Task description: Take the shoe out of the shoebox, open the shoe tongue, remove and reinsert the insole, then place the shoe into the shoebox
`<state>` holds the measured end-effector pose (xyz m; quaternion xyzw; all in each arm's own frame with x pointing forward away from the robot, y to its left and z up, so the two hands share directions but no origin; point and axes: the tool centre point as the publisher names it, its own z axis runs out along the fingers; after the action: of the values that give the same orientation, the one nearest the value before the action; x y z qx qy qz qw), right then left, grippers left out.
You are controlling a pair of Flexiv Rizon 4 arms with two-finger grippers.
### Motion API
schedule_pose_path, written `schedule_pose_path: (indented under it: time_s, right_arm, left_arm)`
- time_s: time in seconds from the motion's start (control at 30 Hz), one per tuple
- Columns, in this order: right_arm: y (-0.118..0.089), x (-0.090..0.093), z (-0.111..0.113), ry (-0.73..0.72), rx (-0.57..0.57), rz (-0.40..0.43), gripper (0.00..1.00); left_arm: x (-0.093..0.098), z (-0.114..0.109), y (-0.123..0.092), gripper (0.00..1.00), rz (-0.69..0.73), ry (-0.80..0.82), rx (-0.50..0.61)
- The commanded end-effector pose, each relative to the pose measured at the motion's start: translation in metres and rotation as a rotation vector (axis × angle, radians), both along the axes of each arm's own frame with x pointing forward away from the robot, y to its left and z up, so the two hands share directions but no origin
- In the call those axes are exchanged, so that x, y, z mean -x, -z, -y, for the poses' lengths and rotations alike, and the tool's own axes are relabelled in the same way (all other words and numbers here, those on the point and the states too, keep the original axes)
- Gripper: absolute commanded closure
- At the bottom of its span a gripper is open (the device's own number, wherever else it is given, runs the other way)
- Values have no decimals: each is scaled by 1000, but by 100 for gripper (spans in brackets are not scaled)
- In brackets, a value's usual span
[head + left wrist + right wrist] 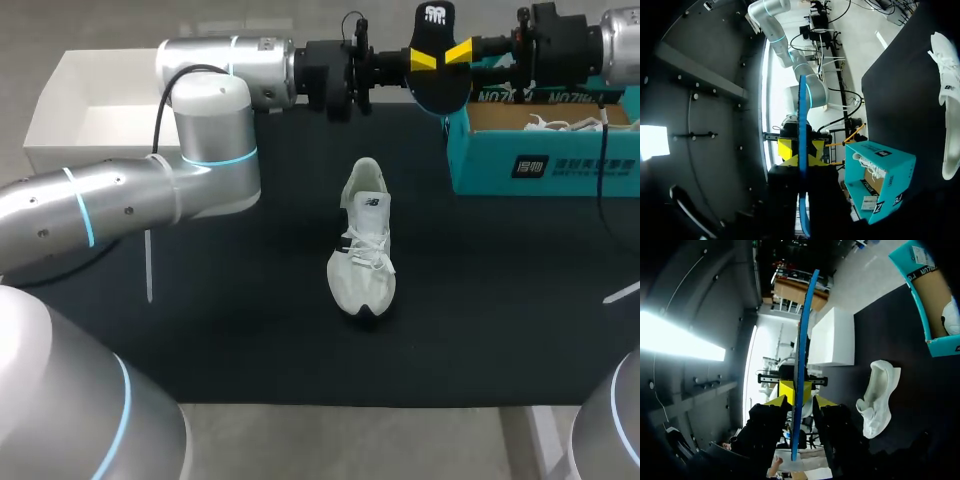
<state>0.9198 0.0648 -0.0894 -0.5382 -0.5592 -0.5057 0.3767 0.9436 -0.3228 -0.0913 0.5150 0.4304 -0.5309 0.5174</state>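
At insole [440, 88] from opposite sides, aloft over rear of desk [250, 330]: left tool [423, 60], right tool [458, 50]. Standing upright mid-desk, toe toward robot, apart from shoebox [545, 165]: shoe [365, 245].

Both arms lie level along the upper frame edge, left end effector [423, 60] and right end effector [458, 52] tip-to-tip, only the left clamped on the insole [436, 18].

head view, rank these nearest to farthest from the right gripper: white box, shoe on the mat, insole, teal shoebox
Measured from the right gripper:
1. insole, between its fingers, up at the far edge.
2. teal shoebox, right beside it on the right side.
3. shoe, out on the middle of the mat.
4. white box, at the far left corner.
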Motion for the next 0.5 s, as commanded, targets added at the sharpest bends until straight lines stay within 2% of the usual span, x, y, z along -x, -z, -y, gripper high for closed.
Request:
schedule_pose_path:
  time_s: [0.03, 0.1, 0.2, 0.37, 0.4, 0.43, 0.47, 0.5]
  right_arm:
    - [2, -3, -5, -9, 4, -4, 75]
    - [3, -3, -4, -9, 3, -7, 80]
    - [4, -3, -4, -8, 1, -10, 100]
    - [3, -3, -2, 0, -7, -4, 100]
    - [3, -3, -2, 0, -8, -2, 100]
    - [3, -3, -2, 0, -8, 1, 100]
    - [2, -3, -2, 0, -9, 2, 100]
    - [2, -3, -2, 0, -9, 3, 100]
  left_arm:
    - [-2, 5, 1, 100, 4, 1, 4]
    - [-2, 5, 1, 100, 6, 6, 4]
    - [-2, 5, 1, 100, 8, 6, 6]
    - [-3, 4, -1, 100, 8, 5, 11]
    - [-3, 3, 0, 80, 7, 5, 10]
    - [-3, 1, 0, 52, 6, 5, 10]
    - [-3, -1, 0, 0, 3, 6, 15]
    - [-3, -3, 0, 0, -3, 11, 20]
